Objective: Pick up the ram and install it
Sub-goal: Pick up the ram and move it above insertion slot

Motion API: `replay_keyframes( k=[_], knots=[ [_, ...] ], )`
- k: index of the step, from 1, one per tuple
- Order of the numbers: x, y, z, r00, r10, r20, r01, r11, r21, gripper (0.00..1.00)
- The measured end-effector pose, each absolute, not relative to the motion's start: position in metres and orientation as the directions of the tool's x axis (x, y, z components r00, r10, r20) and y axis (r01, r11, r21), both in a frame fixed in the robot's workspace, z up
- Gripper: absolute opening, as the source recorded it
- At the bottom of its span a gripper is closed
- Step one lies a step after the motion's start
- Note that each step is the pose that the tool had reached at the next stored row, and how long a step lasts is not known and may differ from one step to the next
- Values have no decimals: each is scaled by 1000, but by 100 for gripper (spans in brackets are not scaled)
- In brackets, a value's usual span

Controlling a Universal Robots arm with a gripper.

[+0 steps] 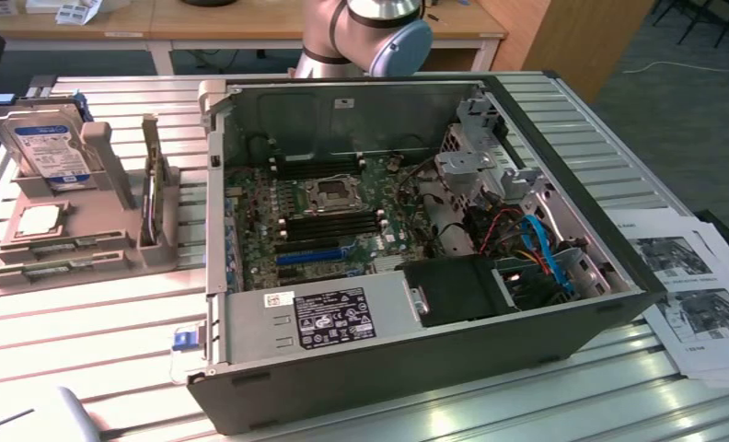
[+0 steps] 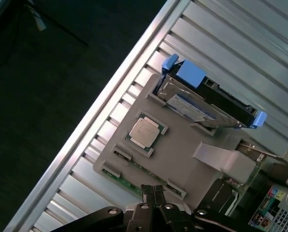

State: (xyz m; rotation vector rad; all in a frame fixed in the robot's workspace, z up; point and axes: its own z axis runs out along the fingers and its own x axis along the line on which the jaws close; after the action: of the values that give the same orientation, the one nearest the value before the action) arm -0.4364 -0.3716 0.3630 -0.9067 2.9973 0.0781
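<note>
The ram (image 2: 126, 182) is a thin green stick lying in the outermost slot of a grey holder (image 2: 182, 145), between two end clips. In the exterior view the ram (image 1: 55, 272) rests along the holder's front ledge, at the exterior view's left of the open computer case (image 1: 377, 368). My gripper (image 2: 152, 191) is shut with nothing between its fingers. Its tips are still high up, well away from the ram's slot. Inside the case lies the motherboard (image 1: 328, 216), with long black memory slots on both sides of the processor socket.
The holder also carries a square processor chip (image 2: 145, 131) and an upright hard drive (image 2: 207, 104) in a blue caddy. The arm (image 1: 364, 32) rises behind the case. Printed sheets (image 1: 690, 295) lie at the exterior view's right. The ribbed metal table's edge (image 2: 105, 111) runs close beside the holder.
</note>
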Motion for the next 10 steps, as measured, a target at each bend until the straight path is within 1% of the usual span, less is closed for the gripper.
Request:
replay_keyframes(
  k=[10],
  knots=[
    [-436,-372,363,-763,-645,-23,-646,762,45,10]
  ],
)
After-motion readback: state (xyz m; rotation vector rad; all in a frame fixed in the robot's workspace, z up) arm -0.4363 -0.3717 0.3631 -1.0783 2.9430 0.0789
